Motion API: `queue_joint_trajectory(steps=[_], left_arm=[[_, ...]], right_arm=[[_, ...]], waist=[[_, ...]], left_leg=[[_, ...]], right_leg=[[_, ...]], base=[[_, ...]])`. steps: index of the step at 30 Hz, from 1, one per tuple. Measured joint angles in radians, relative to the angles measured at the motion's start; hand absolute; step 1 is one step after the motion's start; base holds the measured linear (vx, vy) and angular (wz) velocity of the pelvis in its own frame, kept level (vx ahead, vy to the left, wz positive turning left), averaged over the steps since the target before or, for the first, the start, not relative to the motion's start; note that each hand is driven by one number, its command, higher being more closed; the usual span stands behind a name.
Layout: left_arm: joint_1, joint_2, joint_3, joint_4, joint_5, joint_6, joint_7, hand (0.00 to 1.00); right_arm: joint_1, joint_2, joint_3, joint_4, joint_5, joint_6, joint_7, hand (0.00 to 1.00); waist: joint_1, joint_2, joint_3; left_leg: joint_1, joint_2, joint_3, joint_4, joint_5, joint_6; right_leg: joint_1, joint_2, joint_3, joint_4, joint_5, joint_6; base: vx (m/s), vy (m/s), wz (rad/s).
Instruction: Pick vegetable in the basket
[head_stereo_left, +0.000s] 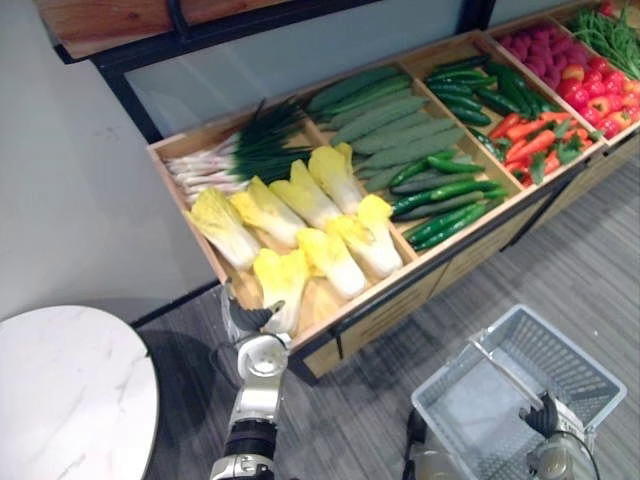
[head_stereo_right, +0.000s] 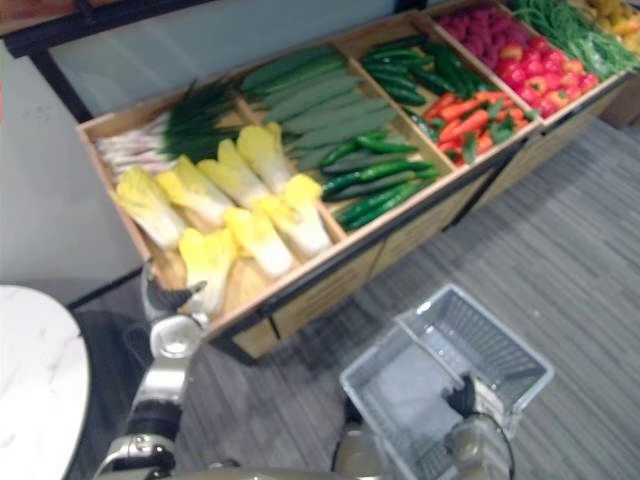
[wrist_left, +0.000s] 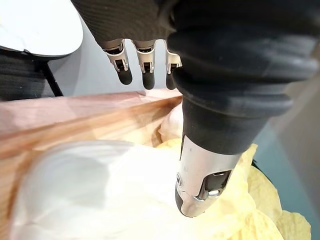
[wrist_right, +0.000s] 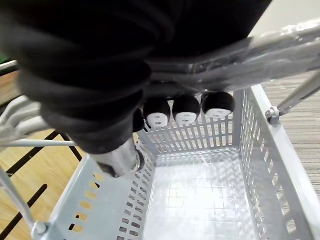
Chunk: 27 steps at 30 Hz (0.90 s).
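Left wrist view: the left hand hovers right over the nearest cabbage. Its fingers are straight and a little apart, the thumb hangs just above the leaves, and nothing is gripped yet. That cabbage lies at the front corner of the wooden display crate, pale base toward the robot, yellow leaves pointing away, nestled against its neighbours.

Down on the right, the right hand has its fingers curled round the handle of the grey basket, which has nothing in it and sits well apart from the cabbage.

The cabbage looks bulky but fairly light. The leafy end is probably soft, loose and easy to crush. The pale base should be firmer though smooth, so a wide wrap there, fingers on one flank and thumb opposite, looks safest.
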Motion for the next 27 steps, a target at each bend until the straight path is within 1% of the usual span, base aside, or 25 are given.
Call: queue_joint_trajectory(steps=[3,8,11,16,27], left_arm=[[-0.019,-0.002,0.003,0.009,0.000,0.010,0.021,0.00],[-0.027,-0.013,-0.014,-0.015,0.002,0.013,0.024,0.00],[-0.027,-0.024,-0.070,-0.082,0.007,0.012,0.021,0.00],[-0.028,-0.051,-0.119,-0.104,0.013,0.010,0.018,0.00],[-0.024,-0.062,-0.131,-0.147,0.013,0.010,0.017,0.00]], right_arm=[[0.000,0.000,0.000,0.000,0.000,0.000,-0.001,1.00],[0.000,0.000,0.000,0.000,0.000,-0.001,-0.012,1.00],[0.001,0.000,0.000,0.000,0.000,-0.006,-0.015,1.00],[0.007,0.007,0.000,0.000,0.000,-0.010,-0.021,1.00],[0.013,0.010,0.004,0.005,-0.004,-0.010,-0.044,1.00]], waist=[[-0.001,0.000,0.000],[0.002,-0.001,0.000],[0.002,-0.003,0.001],[0.002,-0.009,0.001],[0.003,-0.018,0.005]], left_leg=[[-0.001,-0.001,0.000,-0.001,-0.001,-0.001],[-0.014,-0.007,-0.010,0.001,-0.001,-0.001],[-0.017,-0.009,-0.012,0.005,-0.004,0.005],[-0.031,-0.011,-0.027,0.012,-0.007,0.009],[-0.037,-0.009,-0.033,0.014,-0.007,0.009]], right_leg=[[-0.001,0.000,0.001,0.000,0.001,0.000],[-0.005,-0.008,-0.001,0.000,0.003,0.002],[-0.005,-0.011,-0.001,0.000,0.005,0.004],[-0.005,-0.015,-0.006,0.000,0.006,0.007],[-0.005,-0.016,-0.012,0.001,0.006,0.007]], base=[[0.03,-0.001,-0.03],[0.00,0.005,0.07],[-0.03,-0.004,0.00],[-0.05,-0.013,0.05],[0.00,-0.002,0.00]])
